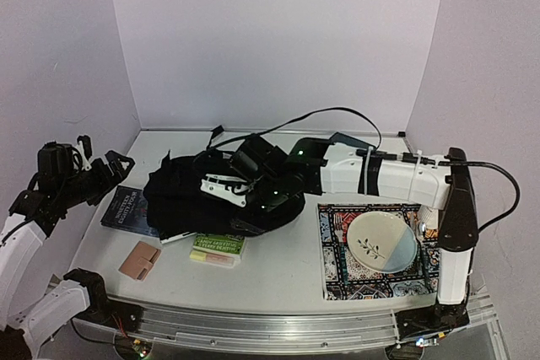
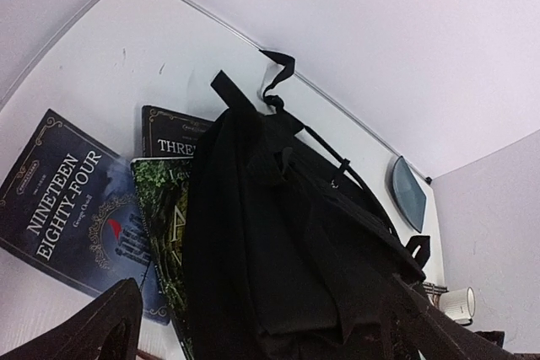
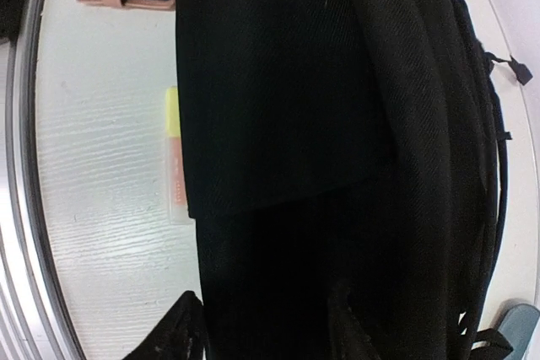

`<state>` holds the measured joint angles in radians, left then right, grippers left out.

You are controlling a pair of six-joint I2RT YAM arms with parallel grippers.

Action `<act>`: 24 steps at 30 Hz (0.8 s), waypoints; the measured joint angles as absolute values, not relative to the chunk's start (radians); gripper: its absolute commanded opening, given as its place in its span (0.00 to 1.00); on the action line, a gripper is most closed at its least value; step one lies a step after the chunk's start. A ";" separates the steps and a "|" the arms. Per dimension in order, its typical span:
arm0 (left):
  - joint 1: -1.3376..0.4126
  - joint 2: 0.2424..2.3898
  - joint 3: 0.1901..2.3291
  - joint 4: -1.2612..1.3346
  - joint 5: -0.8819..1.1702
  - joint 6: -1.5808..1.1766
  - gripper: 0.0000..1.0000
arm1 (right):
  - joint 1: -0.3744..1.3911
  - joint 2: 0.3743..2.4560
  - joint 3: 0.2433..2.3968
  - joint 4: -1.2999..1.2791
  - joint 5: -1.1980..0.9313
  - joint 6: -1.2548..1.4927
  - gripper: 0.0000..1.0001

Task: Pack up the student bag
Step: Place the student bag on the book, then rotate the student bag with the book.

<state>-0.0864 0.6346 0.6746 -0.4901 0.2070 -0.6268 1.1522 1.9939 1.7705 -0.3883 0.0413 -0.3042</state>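
While the right gripper [image 3: 263, 328] hangs directly over the student bag [image 1: 211, 196], its jaws part-way apart with black fabric below and nothing visibly pinched between them, I log this as the bag-opening step, with packing proper not yet begun. The bag lies slumped on the table [image 1: 287, 267] under that tool, its straps trailing beyond the fingertips. No item shows inside it, and I cannot make out a zip pull or an open mouth. The left gripper [image 1: 105, 155] stands wide open and empty, well to the left of the bag. Next move, as I judge it: find the lip of the opening, close on one layer only and lift, so that the left arm has a mouth to feed. Count: one bag. Books at the bag's left side, nearest the left gripper: Nineteen Eighty-Four [image 2: 72, 200], a dark book [image 2: 169, 131] and a green book [image 2: 160, 208], the last two tucked partly under the bag. One yellow-edged item [image 1: 218, 248] lies to the left of the right fingers; I cannot tell what it is. One pink case [image 1: 139, 259]. One plate [image 1: 381, 242] on one patterned mat [image 1: 333, 280]. One mug [image 2: 460, 301].
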 measured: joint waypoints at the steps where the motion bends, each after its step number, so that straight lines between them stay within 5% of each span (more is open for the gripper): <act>1: -0.086 0.633 0.675 -0.504 0.202 -0.633 0.99 | 1.152 1.985 1.757 -0.386 0.028 -0.285 0.68; 9: -0.086 0.676 0.674 -0.580 0.191 -0.639 0.99 | 1.149 1.846 1.664 -0.349 -0.002 -0.135 0.88; 24: -0.087 0.931 0.674 -0.566 0.378 -0.531 0.93 | 0.898 1.865 1.527 -0.187 0.032 0.122 0.92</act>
